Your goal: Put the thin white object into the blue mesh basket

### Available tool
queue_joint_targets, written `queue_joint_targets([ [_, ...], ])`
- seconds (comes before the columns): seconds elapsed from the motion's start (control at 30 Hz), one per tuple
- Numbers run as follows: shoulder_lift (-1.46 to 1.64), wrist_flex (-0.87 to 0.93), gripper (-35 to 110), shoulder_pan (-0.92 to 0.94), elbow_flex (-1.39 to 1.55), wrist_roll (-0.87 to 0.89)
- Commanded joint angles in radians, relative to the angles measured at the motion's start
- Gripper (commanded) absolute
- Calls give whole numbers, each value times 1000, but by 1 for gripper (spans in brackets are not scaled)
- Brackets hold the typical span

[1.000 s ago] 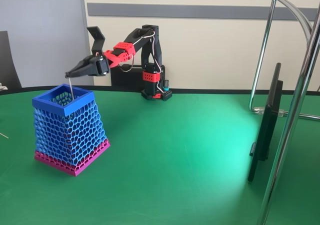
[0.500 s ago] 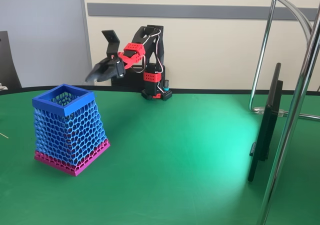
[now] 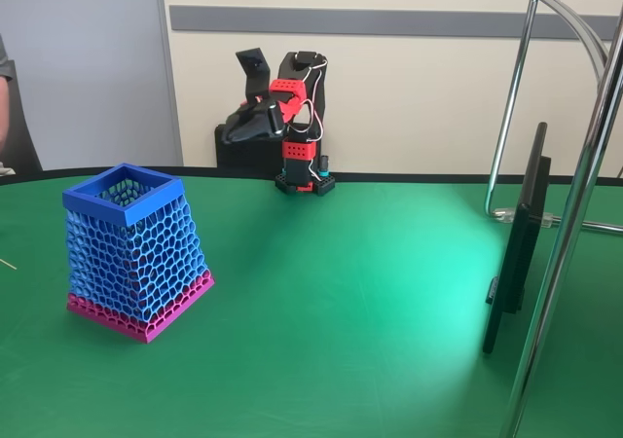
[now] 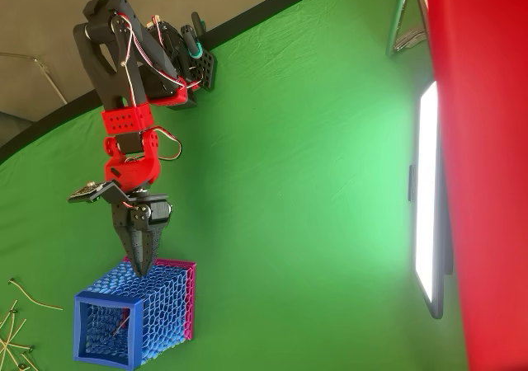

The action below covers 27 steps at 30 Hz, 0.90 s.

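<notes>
Over the last second the arm is pulling away from above the basket (image 3: 97, 207) and folding back toward its own base, and the strand that was hanging from the pincer (image 3: 237, 125) is no longer there. At the left, in the overhead view, a few pale slivers (image 4: 16, 326) are lying loose on the green worktop (image 3: 341, 311), apart from the basket. The basket is standing upright on the left of the worktop, and the overhead view is showing a thin line inside it that I take to be the strand (image 4: 118, 327), resting against the mesh near the bottom. Further right, the pincer is hanging in the air with nothing in it. In the overhead view its jaws are drawn together to a narrow point aimed level to the left, above the height of the basket's rim. The drop looks done, and the step in hand is the retreat. The next move seems to call only for the arm to settle at rest clear of the basket, without nudging it.
</notes>
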Motion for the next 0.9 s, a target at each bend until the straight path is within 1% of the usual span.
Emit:
queue_joint_targets([
  [0.0, 123, -17, 0, -35, 75, 83],
  [0.27, 393, -17, 0, -135, 373, 356],
  [0.4, 500, 3, 0, -173, 494, 520],
  [0.63, 634, 215, 0, -184, 482, 945],
  [0.77, 712, 348, 0, -212, 497, 1112],
  [0.87, 804, 534, 0, -245, 497, 1192],
])
